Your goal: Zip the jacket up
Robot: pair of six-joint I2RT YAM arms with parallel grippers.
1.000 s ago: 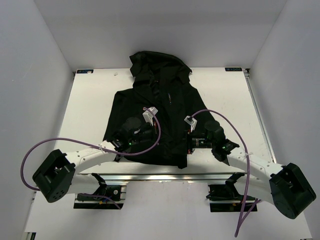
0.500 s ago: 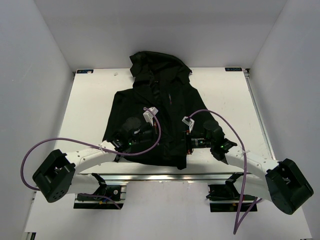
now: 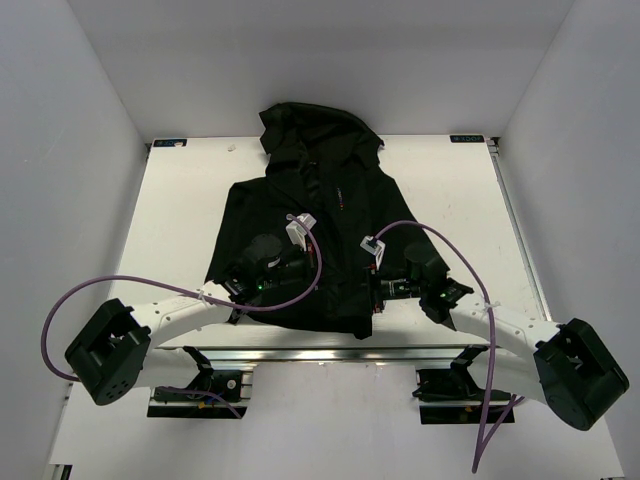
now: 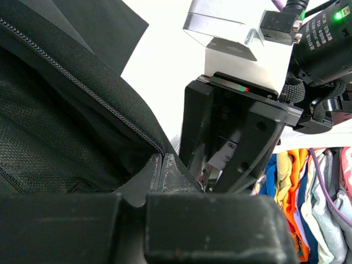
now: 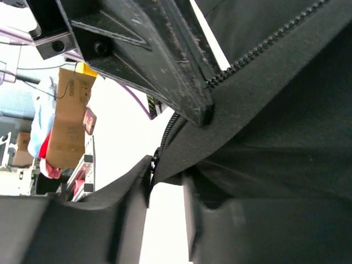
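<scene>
At the left of the overhead view, the left gripper (image 4: 146, 201) reaches in over the lower hem of the jacket (image 3: 300, 200). Its own camera shows the jaws clenched together, with a corner of black hem tapering down into the seam between them, so it is grasping the jacket at the foot of one front edge. A row of zipper teeth (image 4: 82, 88) runs from the upper left of that frame down toward the pinch.

The jacket lies flat in the middle of the table (image 3: 180, 220), hood (image 3: 310, 125) toward the top of the frame. Its front is open, at least low down.

Right of centre, the right gripper (image 5: 165, 192) sits at the hem just beside the left one. Its jaws stand partly apart, white table shows through the gap, and the tip of the other front edge hangs into it, touching one finger (not pinched, as far as this view shows).

I judge this to be the opening step, bringing the two bottom ends of the zipper together. Next, the right jaws need to close on that loose end and steer it into the slider, which I cannot pick out here.
</scene>
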